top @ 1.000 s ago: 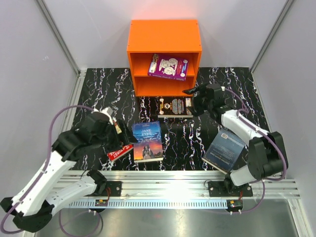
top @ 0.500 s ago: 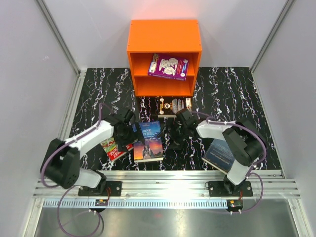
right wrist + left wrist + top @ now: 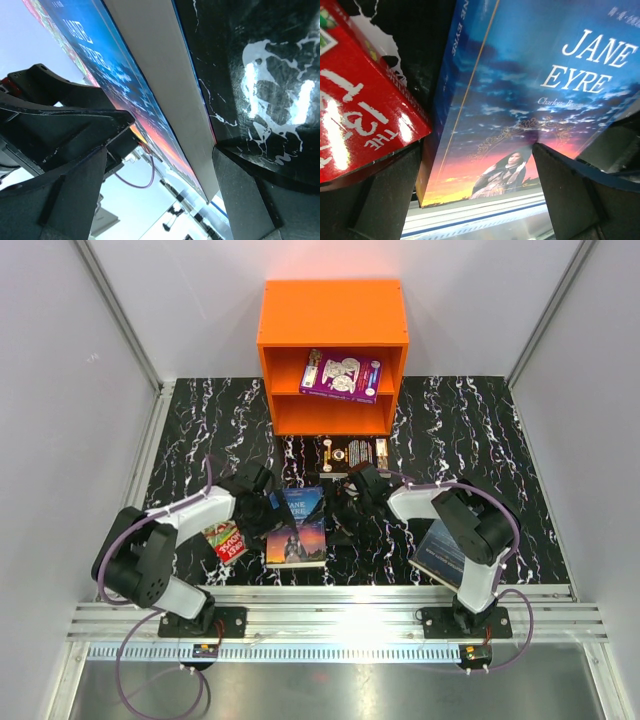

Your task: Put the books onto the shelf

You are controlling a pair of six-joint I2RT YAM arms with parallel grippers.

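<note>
Starting at the left gripper (image 3: 268, 512), note both fingers (image 3: 387, 197) spread wide, pinching nothing. Find the blue Jane Eyre book (image 3: 298, 532) lying flat directly ahead of that gap, spine side nearest. Find the red-green book (image 3: 226, 541) just outside the same gripper, on the side away from the right gripper, close beside the Jane Eyre spine. Check the right gripper (image 3: 346, 512) at the opposite long edge of Jane Eyre, facing the left one; note its fingers (image 3: 65, 192) likewise held apart, with the white page edge between them and no contact visible. Look beyond the right gripper, toward the orange shelf (image 3: 333, 310), for the black book with gold ornament (image 3: 352, 453) lying flat on the marbled table (image 3: 190, 430). Look behind that gripper, beneath its arm, for the dark blue-grey book (image 3: 440, 552), partly hidden. Find the purple book (image 3: 341, 374) in the shelf's upper compartment, well apart from both grippers.
</note>
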